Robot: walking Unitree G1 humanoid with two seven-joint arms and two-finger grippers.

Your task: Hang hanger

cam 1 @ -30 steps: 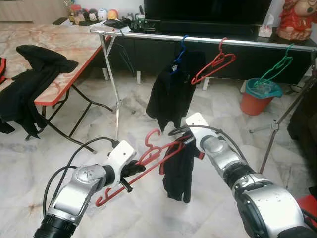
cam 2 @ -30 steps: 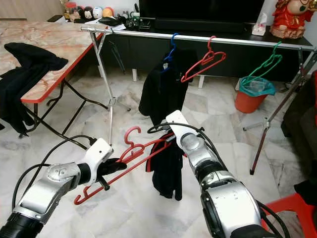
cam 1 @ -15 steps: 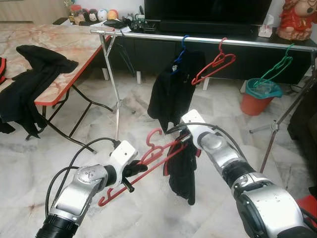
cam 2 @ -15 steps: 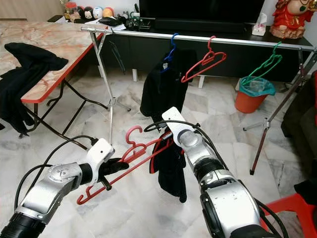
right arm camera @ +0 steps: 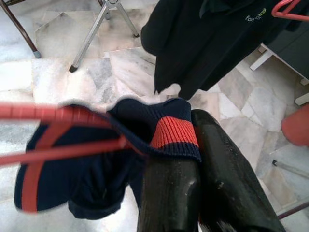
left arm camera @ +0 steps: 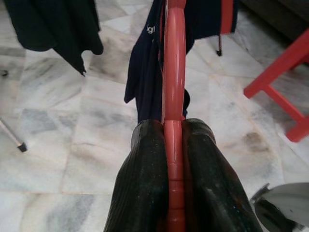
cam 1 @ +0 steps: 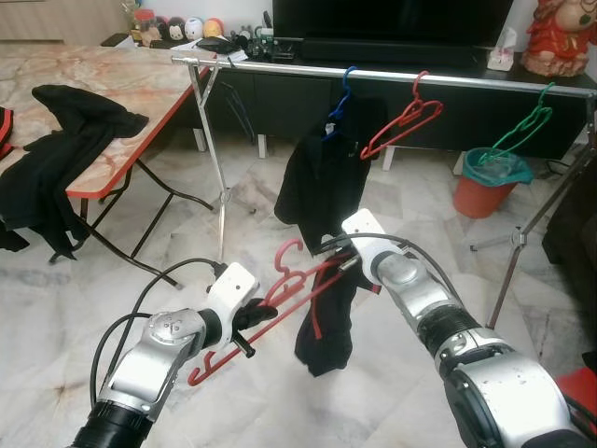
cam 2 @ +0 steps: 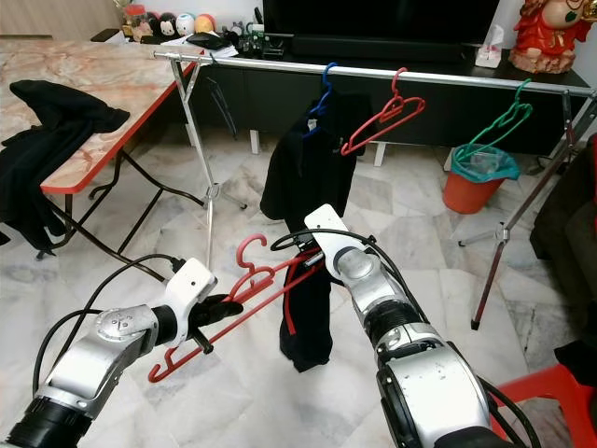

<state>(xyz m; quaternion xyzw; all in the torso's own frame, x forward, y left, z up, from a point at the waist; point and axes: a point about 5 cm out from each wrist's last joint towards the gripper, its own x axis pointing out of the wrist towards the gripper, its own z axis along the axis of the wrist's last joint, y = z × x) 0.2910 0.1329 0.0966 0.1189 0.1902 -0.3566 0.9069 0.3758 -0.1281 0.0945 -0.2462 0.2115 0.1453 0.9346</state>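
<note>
My left gripper (cam 1: 254,317) is shut on a red hanger (cam 1: 280,294), which slants up to the right in front of me; its bar runs between the fingers (left arm camera: 149,179) in the left wrist view. A dark navy garment with red trim (cam 1: 326,313) hangs from the hanger's right end. My right gripper (cam 1: 350,264) is shut on the garment's red-banded edge (right arm camera: 174,133). Beyond stands the clothes rail (cam 1: 392,75) with a blue hanger carrying a dark shirt (cam 1: 322,177), an empty red hanger (cam 1: 403,119) and a green hanger (cam 1: 522,126).
A marble-topped folding table (cam 1: 103,84) with black clothes (cam 1: 56,159) draped on it stands at the left. An orange bin (cam 1: 490,182) sits behind the rail's right end. A black TV cabinet (cam 1: 401,107) runs along the back. A red stool (cam 2: 550,392) is at lower right.
The garment still hangs at about the same height from the hanger's right end. My right gripper moved slightly with it; my left gripper keeps hold of the hanger.
</note>
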